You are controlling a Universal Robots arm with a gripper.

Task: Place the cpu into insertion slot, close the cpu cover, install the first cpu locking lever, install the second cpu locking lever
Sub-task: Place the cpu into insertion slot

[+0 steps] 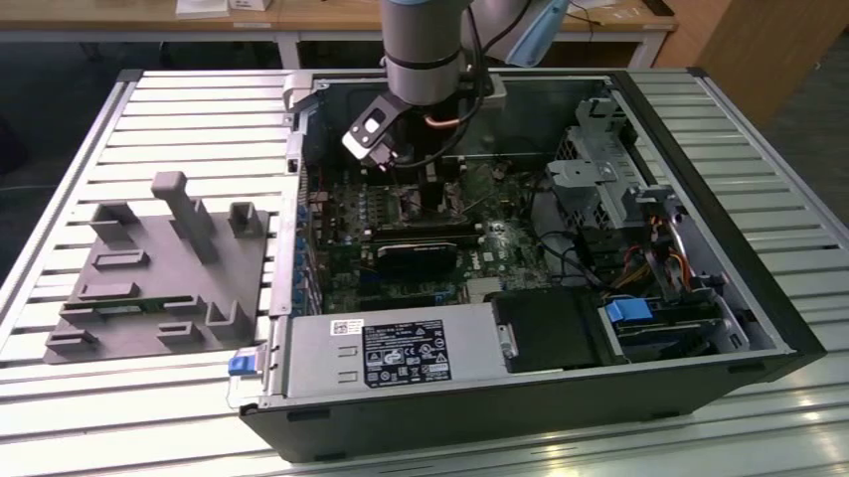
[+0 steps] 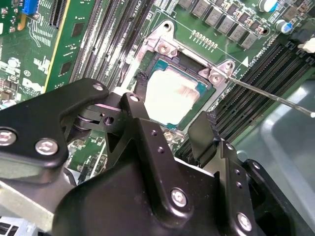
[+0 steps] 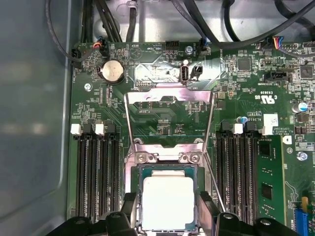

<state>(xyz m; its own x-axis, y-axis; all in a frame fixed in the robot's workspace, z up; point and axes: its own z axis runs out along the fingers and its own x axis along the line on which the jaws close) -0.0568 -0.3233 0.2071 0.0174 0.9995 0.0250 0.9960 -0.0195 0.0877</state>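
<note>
1. Exterior view, slatted metal bench [image 1: 199,109]. A grey moulded fixture [image 1: 159,268] sits near the bench's edge on the exterior view's left, well apart from the arm.
2. An open computer case [image 1: 531,298] takes the bench's middle and the exterior view's right. Its power supply [image 1: 385,353] lies along the near wall.
3. The robot arm [image 1: 424,50] comes down into the far part of the case, over the motherboard [image 1: 398,214].
4. First wrist view: black memory slots [image 3: 96,177] run on both sides of the socket. A coin cell [image 3: 112,70] sits near the board's far edge.
5. The cpu [image 3: 167,194] lies flat in the insertion slot [image 3: 133,172], silver top up. In the second wrist view the cpu [image 2: 172,96] sits square inside the insertion slot's metal rim [image 2: 216,73].
6. The cpu cover [image 3: 167,96] stands raised on its hinge. The green board shows through its window.
7. The gripper [image 3: 168,209] is spread wide, one black finger [image 3: 129,206] on each side of the cpu. In the second wrist view the gripper [image 2: 172,105] straddles the cpu the same way. I cannot tell whether the pads touch the chip's edges.
8. A thin locking lever [image 2: 275,98] angles away from the socket corner, over the other memory slots [image 2: 256,83].
</note>
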